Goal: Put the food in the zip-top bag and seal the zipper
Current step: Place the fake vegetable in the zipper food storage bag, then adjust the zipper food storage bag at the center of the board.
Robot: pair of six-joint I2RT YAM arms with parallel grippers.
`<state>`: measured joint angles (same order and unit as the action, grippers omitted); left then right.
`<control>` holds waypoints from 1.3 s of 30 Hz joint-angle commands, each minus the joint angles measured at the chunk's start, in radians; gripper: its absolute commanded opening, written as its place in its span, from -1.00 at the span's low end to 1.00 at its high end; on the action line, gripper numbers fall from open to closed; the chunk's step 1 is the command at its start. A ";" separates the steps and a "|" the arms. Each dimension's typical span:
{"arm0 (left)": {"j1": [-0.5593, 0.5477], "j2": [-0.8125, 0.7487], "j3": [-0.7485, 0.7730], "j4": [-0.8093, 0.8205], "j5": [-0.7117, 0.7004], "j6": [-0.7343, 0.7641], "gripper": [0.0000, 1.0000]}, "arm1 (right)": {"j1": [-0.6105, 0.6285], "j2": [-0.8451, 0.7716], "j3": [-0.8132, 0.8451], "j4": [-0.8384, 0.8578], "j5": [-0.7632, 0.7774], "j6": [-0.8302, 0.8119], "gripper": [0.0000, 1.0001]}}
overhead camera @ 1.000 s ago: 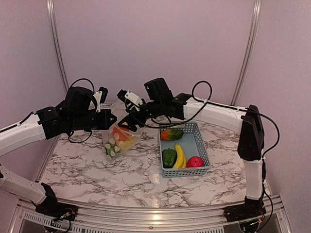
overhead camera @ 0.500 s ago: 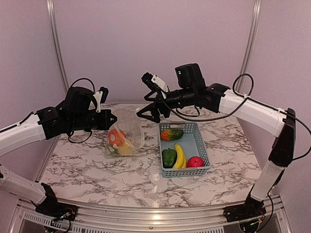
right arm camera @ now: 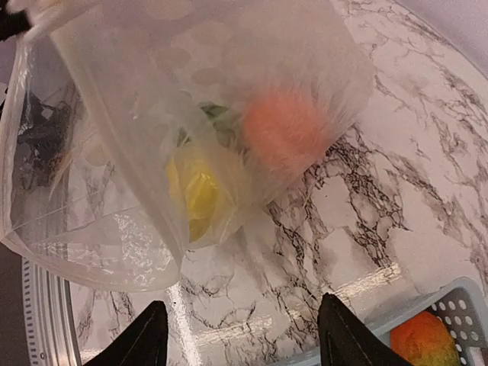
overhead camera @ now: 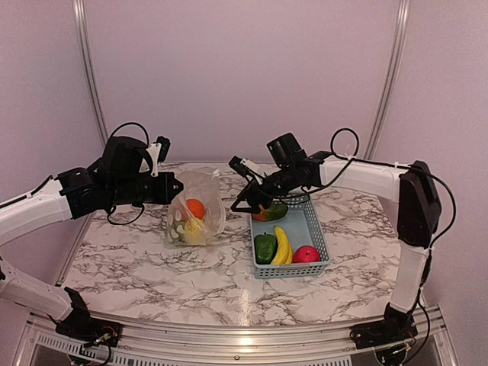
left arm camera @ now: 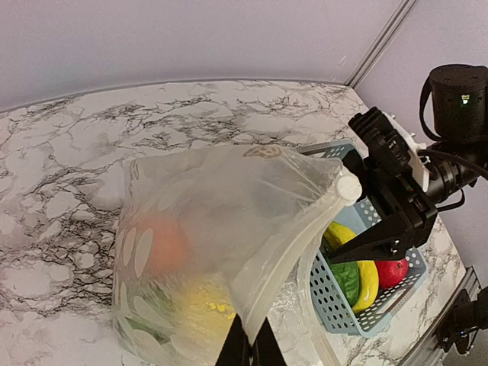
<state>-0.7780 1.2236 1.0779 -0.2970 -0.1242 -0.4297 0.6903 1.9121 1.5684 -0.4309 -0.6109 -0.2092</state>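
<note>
Zip-top bag (overhead camera: pixel 200 210) stands slumped on the marble worktop (overhead camera: pixel 152 267), left of centre, with its dotted lower part resting down and its top edge lifted. The left arm reaches in from the left, and the left gripper (left arm camera: pixel 250 335) is clenched on that upper edge of the clear plastic. The zipper strip along the mouth is too faint to make out. Just to the right of the bag, but apart from it, sits a light-blue slotted basket (overhead camera: pixel 306 223). The right arm stretches across from the right, and the right gripper (right arm camera: pixel 242 301) hangs above the basket's far-left corner, between basket and bag. Its fingers are spread wide with nothing between them. Inside the bag lie an orange (overhead camera: pixel 196 207) and, below it, a yellow piece (overhead camera: pixel 194 227), both blurred by the plastic. In the basket a banana (overhead camera: pixel 282 245) lies lengthwise, with a green pepper (overhead camera: pixel 264 246) on its left and a pinkish-red apple (overhead camera: pixel 306 254) at the near right corner. An orange-and-green piece (overhead camera: pixel 268 210) lies at the far end, partly hidden by the right gripper.
</note>
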 commanded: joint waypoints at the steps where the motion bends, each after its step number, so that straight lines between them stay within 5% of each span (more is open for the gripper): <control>1: -0.003 0.006 0.022 0.014 -0.001 0.000 -1.00 | 0.021 0.067 0.090 -0.043 -0.092 0.055 0.23; 6: -0.001 0.012 0.024 0.018 -0.006 -0.004 -1.00 | 0.055 0.133 0.175 -0.073 -0.134 0.088 -0.04; 16: -0.003 -0.031 0.014 0.033 -0.080 -0.041 -1.00 | 0.051 0.000 0.037 0.025 -0.097 0.166 0.00; 21: -0.003 -0.102 -0.072 0.172 -0.097 -0.119 -1.00 | 0.039 -0.076 -0.018 0.045 -0.102 0.167 0.03; 30: -0.002 -0.086 -0.067 0.193 -0.059 -0.134 -1.00 | 0.113 0.006 0.060 0.039 0.041 0.193 -0.02; 36: -0.002 -0.095 -0.071 0.175 -0.069 -0.136 -1.00 | 0.121 0.115 0.198 -0.023 0.001 0.227 -0.53; 39: -0.003 -0.100 -0.084 0.171 -0.073 -0.139 -1.00 | 0.129 0.113 0.208 -0.042 0.006 0.225 -1.00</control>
<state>-0.7780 1.1397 1.0149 -0.1444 -0.1894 -0.5625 0.8101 2.0247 1.7222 -0.4252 -0.6083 -0.0048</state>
